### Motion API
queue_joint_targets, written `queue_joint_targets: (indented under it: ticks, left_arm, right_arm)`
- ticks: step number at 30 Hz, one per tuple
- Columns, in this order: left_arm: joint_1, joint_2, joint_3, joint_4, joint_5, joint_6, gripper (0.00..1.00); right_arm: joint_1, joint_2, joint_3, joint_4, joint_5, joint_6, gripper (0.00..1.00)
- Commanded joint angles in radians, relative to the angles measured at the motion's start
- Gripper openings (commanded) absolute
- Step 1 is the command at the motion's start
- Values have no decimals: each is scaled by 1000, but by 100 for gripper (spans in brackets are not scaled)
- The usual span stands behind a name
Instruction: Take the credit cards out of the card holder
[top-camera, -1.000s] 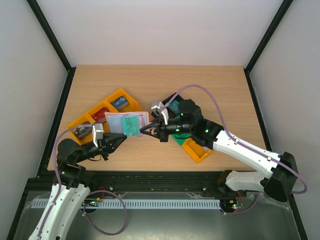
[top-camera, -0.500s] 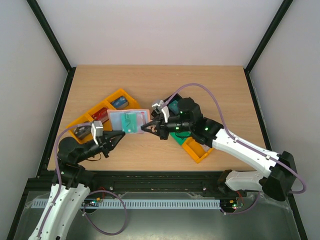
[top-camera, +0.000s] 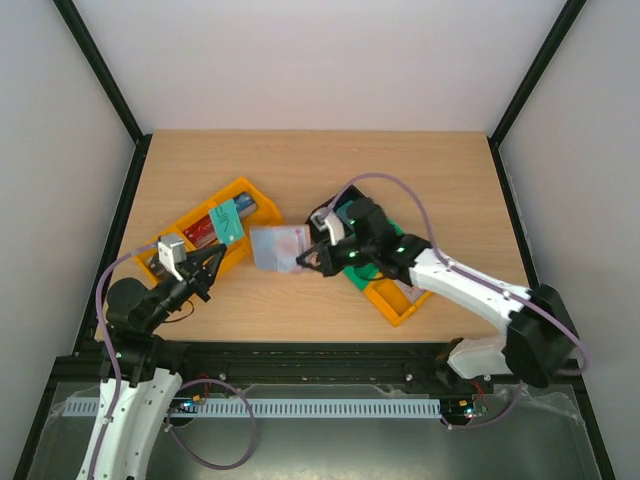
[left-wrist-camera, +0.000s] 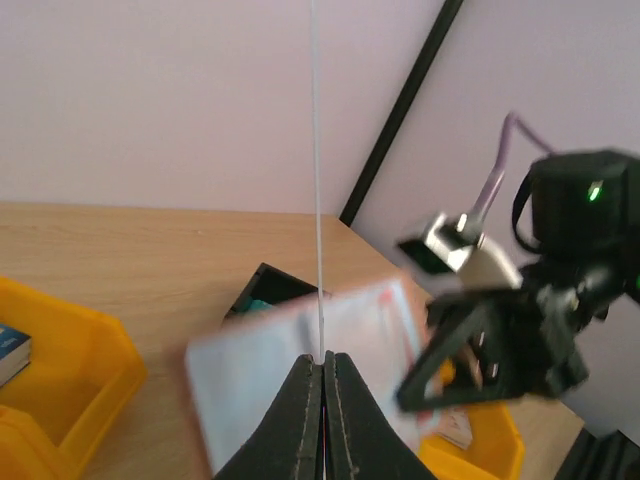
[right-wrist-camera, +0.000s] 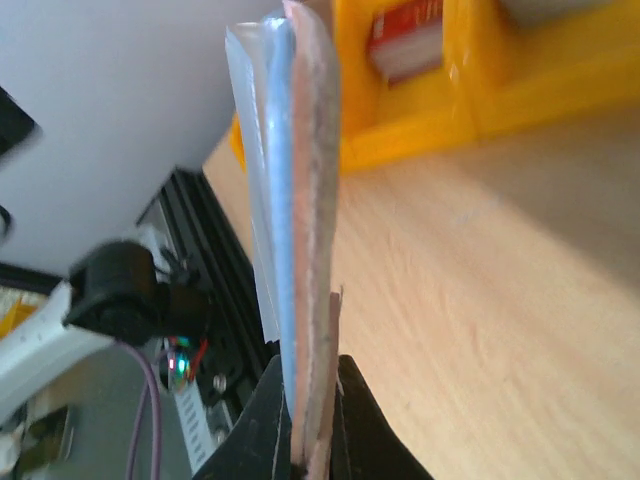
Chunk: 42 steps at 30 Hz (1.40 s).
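My left gripper (top-camera: 213, 256) is shut on a teal credit card (top-camera: 228, 222), which it holds in the air over the orange bin (top-camera: 172, 243). In the left wrist view the card (left-wrist-camera: 315, 150) shows edge-on as a thin pale line rising from the closed jaws of the left gripper (left-wrist-camera: 322, 358). To the right, my right gripper (top-camera: 305, 258) is shut on one edge of the card holder (top-camera: 278, 245), pale blue-grey inside, clear of the table. The right wrist view shows the holder (right-wrist-camera: 300, 200) edge-on, pink outside, between the closed fingers of the right gripper (right-wrist-camera: 308, 362). The teal card is clear of the holder.
The orange bin has compartments holding a red item (top-camera: 200, 232) and a blue-grey item (top-camera: 245, 205). Under the right arm stand a green bin (top-camera: 398, 240), a black bin (left-wrist-camera: 265, 288) and a second orange bin (top-camera: 392, 300). Black frame posts line the table edges.
The left gripper has pulled back to the left with the teal card, drawing it out of the holder and over the orange bin. The right gripper still holds the holder, slightly lower.
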Motion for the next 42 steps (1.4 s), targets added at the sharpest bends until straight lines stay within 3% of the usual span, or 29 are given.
queue_joint_targets:
  ticks: [1, 9, 13, 18, 21, 25, 27, 29, 34, 42]
  left_arm:
    - [28, -5, 30, 10, -32, -56, 3]
    - [64, 17, -29, 107, 29, -167, 3]
    - [64, 12, -30, 128, 56, -158, 3]
    - [64, -23, -50, 217, 113, -166, 3]
    - [64, -36, -60, 309, 155, -190, 3]
    - [64, -24, -60, 480, 177, -287, 3]
    - [64, 4, -57, 601, 193, -363, 3]
    - [64, 39, -48, 723, 198, -430, 3]
    - [62, 116, -37, 847, 168, -544, 3]
    - [47, 120, -39, 824, 155, -550, 3]
  right_arm:
    - [95, 131, -35, 4, -104, 36, 2]
    - [139, 399, 31, -63, -172, -38, 2]
    - [113, 418, 107, -233, 26, -70, 45]
    - [100, 273, 240, -332, 255, -100, 77]
    - [107, 141, 234, -143, 172, -82, 86]
    - [140, 23, 84, 431, 63, 101, 86]
    - [156, 29, 9, 805, 72, 257, 82]
    - [167, 65, -17, 1000, 106, 385, 73]
    - [210, 155, 21, 1261, 99, 484, 64]
    - [243, 238, 84, 1315, 86, 511, 43]
